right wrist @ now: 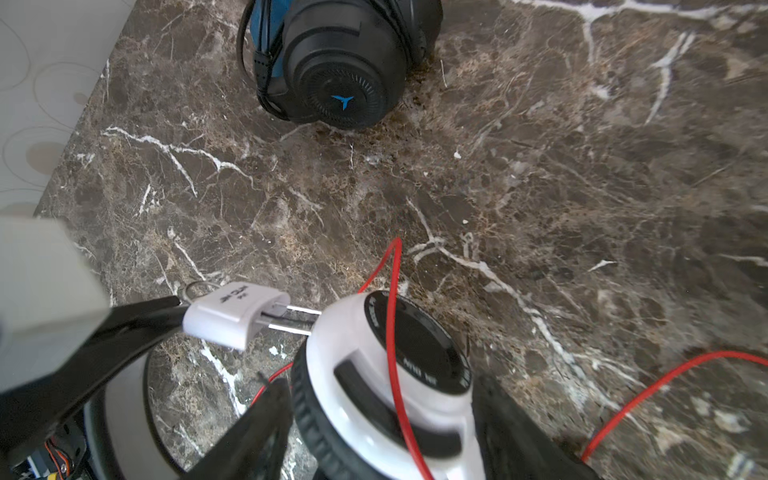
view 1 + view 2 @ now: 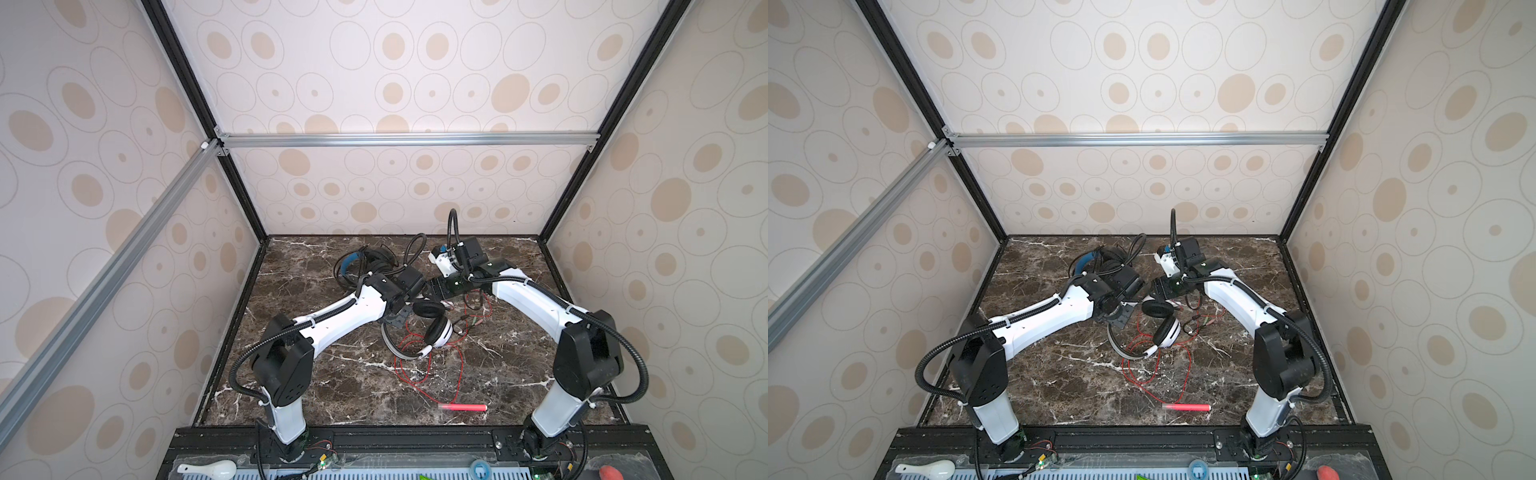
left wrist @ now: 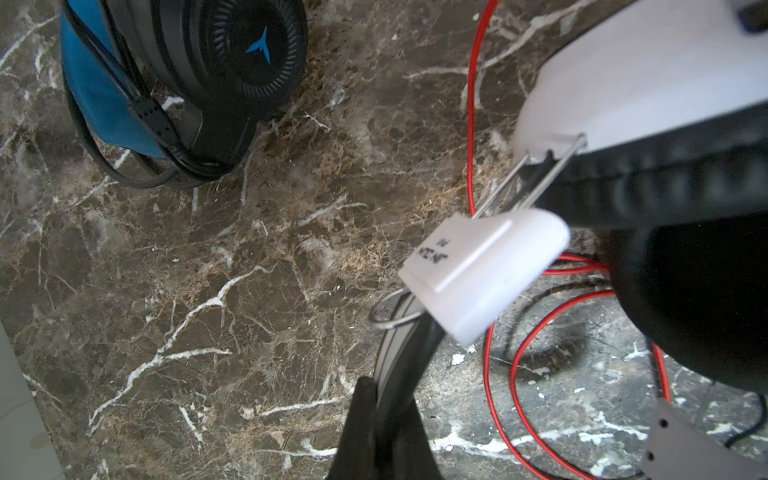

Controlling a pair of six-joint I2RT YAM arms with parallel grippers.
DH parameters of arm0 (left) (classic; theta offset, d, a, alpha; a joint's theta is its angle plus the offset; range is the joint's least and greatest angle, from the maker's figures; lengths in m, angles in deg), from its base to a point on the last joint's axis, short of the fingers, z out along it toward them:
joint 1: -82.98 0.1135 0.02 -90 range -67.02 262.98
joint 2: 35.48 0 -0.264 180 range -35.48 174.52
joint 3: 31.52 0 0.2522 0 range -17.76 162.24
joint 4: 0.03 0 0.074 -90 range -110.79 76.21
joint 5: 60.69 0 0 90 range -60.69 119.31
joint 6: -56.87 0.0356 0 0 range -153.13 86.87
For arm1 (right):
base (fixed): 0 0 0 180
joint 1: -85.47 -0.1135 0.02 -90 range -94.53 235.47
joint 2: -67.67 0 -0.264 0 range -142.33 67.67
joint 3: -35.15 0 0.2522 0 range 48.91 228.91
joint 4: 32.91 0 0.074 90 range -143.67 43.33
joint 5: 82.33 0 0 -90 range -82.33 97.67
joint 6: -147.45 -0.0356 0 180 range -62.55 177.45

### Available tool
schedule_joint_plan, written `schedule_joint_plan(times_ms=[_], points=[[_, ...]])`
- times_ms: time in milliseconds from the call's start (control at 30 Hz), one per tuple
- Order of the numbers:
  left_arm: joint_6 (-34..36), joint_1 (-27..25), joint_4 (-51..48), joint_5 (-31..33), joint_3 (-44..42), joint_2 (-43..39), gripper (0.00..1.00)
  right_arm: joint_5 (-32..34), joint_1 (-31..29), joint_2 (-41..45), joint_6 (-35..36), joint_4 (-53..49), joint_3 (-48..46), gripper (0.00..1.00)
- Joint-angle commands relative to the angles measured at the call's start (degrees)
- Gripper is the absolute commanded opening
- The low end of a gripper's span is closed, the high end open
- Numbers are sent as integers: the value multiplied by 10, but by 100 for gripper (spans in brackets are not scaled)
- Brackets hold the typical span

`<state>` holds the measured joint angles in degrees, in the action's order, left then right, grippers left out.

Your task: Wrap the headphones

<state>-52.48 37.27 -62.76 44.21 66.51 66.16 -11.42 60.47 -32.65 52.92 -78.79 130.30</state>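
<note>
While clamping the white headset's [image 2: 440, 332] headband [image 3: 392, 365] tight in the left claw [image 3: 384, 399], mid-bench [image 2: 332, 374], straddling its ear cup [image 1: 345, 332] with the right claw's [image 1: 378, 390] jaws wide apart; cannot tell whether touching. Seemingly securing before winding. Lies diagonally: cups toward the right arm, band arching near-left. Next, probably calls for looping the loose red cable [image 1: 388, 328] round the band, with the black headset [image 2: 361, 266] at the back left alone.

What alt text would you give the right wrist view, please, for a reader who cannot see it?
A white headset's ear cup sits between the black fingers of the right pincer, a thin red cable draped over it. The left pincer clamps its headband, and a black-and-blue headset lies beyond on the marble table.
</note>
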Motion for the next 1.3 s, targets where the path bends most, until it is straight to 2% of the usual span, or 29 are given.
schedule_joint_plan(times_ms=[0, 200, 500, 667, 733, 933, 1100, 1233, 1267], points=[[15, -6, 46, -8, -4, -40, 0, -18, 2, -25, -21, -14, 27, 70], [22, -6, 69, -9, -20, -48, 0, 4, 1, -82, -29, -52, 64, 62], [28, -6, 78, -6, -20, -38, 0, 29, 2, -93, -30, -68, 79, 26], [24, 1, 79, -15, -23, -28, 0, 113, 3, -52, -10, -80, 74, 2], [23, 6, 83, -17, -29, -29, 0, 158, 5, -21, -3, -74, 56, 0], [41, 36, 109, -36, -66, -52, 0, 233, 26, 74, 7, -65, -12, 0], [78, 43, 184, -94, -113, -73, 0, 232, 74, 112, -2, -50, -83, 0], [72, 42, 171, -82, -101, -50, 0, 247, 86, 131, -20, -28, -138, 2], [69, 43, 168, -77, -99, -44, 0, 243, 106, 137, -32, -21, -151, 3]])
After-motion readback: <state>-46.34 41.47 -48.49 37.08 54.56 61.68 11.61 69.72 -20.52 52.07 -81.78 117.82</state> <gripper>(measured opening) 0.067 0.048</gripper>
